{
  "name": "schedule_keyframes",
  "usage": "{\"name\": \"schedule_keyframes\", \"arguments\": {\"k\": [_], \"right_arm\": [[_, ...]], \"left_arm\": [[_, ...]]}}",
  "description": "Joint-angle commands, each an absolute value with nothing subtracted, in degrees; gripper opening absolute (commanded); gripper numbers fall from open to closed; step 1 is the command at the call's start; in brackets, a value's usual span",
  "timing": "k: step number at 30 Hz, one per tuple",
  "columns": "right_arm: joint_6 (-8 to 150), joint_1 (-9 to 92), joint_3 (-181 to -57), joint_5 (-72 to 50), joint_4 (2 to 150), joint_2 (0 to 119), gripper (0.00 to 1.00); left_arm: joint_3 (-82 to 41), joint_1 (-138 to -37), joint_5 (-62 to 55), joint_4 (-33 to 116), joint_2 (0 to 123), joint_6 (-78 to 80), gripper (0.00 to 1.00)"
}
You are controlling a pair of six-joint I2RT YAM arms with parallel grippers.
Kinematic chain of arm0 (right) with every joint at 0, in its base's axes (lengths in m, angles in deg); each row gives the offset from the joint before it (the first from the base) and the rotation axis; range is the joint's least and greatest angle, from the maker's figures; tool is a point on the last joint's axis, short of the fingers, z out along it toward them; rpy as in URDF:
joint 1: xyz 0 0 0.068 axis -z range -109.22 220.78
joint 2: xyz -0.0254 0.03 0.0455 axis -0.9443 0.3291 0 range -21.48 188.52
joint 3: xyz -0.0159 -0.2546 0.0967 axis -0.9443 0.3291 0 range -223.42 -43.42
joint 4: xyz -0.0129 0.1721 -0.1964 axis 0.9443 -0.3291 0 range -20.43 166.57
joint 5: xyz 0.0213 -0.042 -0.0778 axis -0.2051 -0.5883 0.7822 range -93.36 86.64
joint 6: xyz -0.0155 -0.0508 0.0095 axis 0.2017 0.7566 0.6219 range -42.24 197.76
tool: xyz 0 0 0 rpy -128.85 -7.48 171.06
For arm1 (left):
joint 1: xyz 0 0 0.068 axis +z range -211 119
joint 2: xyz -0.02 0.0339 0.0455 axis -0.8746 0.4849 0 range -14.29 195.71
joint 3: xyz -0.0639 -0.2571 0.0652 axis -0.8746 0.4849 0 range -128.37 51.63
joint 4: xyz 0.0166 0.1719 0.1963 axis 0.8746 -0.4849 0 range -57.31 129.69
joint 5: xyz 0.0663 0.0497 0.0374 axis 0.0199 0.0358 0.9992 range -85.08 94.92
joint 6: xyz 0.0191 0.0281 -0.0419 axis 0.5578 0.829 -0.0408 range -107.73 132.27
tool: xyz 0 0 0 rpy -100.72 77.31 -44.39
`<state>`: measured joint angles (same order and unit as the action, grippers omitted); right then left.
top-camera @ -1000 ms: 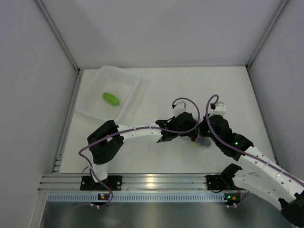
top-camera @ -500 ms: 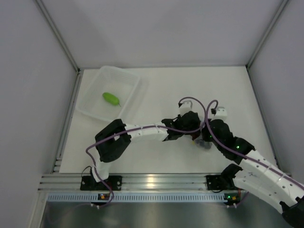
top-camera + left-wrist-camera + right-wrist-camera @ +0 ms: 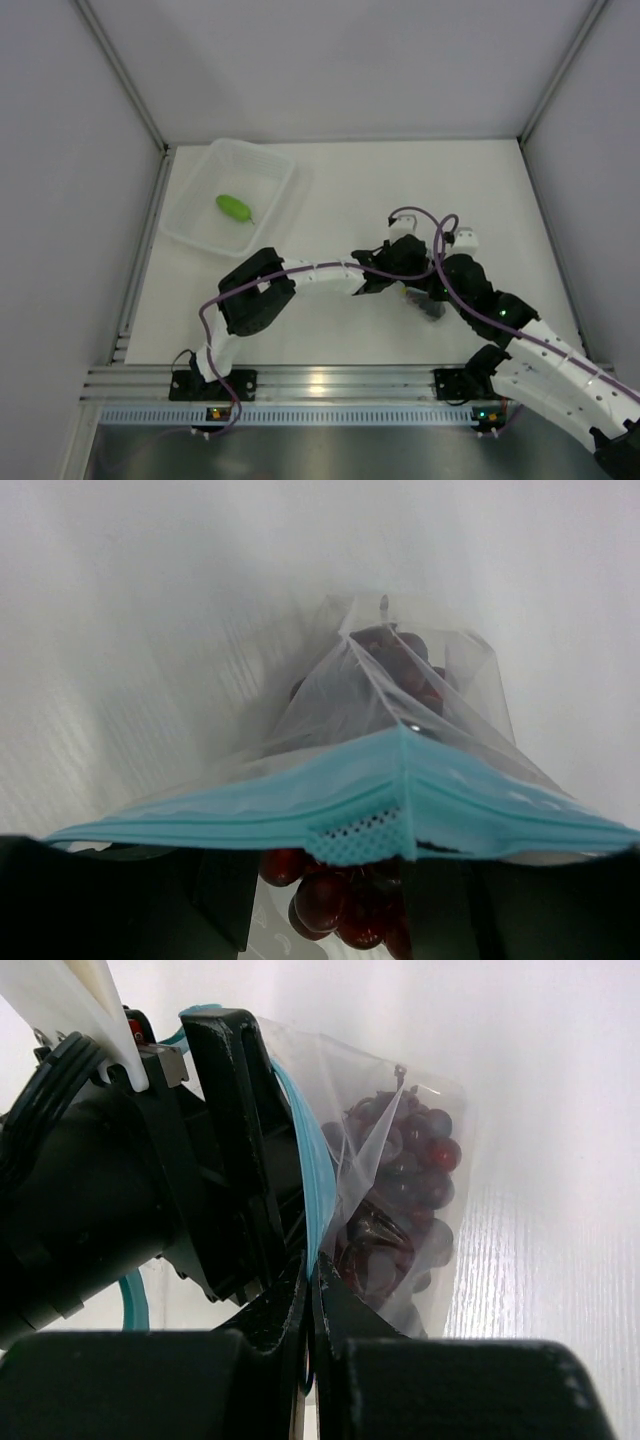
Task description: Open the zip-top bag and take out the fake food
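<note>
1. Pinching the small clear crinkly zip-top bag [image 3: 405, 1110] by its light blue zip strip [image 3: 250, 810], the right gripper [image 3: 310, 1285] has its jaws nearly together.
2. Left gripper [image 3: 400, 282] sits against that strip, but I can't tell if it's clamped.
3. Dark red-purple toy grape bunch [image 3: 400, 1185] is bagged just beyond both grippers.
4. Bright green oblong toy [image 3: 233, 207] lies in a translucent rectangular tub [image 3: 274, 212], well away from both.

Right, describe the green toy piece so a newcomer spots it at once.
On the white table, look to the far left corner for the translucent tub. The green piece lies alone inside it, bright and oblong, unlike the dark red grapes inside the zip-top bag where the arms meet.
</note>
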<state>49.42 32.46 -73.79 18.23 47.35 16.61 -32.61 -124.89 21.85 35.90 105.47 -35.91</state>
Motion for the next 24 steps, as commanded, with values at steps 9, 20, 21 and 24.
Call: {"name": "schedule_keyframes", "arguments": {"k": [9, 20, 21, 24], "right_arm": [[49.02, 32.90, -73.92, 17.38, 47.83, 16.49, 0.00], [49.28, 32.90, -73.65, 16.68, 48.18, 15.44, 0.00], [49.28, 32.90, -73.65, 16.68, 48.18, 15.26, 0.00], [49.28, 32.90, -73.57, 16.77, 48.18, 15.08, 0.00]], "left_arm": [[-35.47, -124.72, 12.13, 43.73, 109.72, -38.27, 0.37], [-34.94, -124.45, 13.80, 45.67, 110.16, -38.44, 0.00], [-34.85, -124.45, 14.06, 45.67, 110.07, -38.27, 0.00], [-33.72, -124.28, 15.20, 45.67, 108.67, -38.09, 0.00]]}}
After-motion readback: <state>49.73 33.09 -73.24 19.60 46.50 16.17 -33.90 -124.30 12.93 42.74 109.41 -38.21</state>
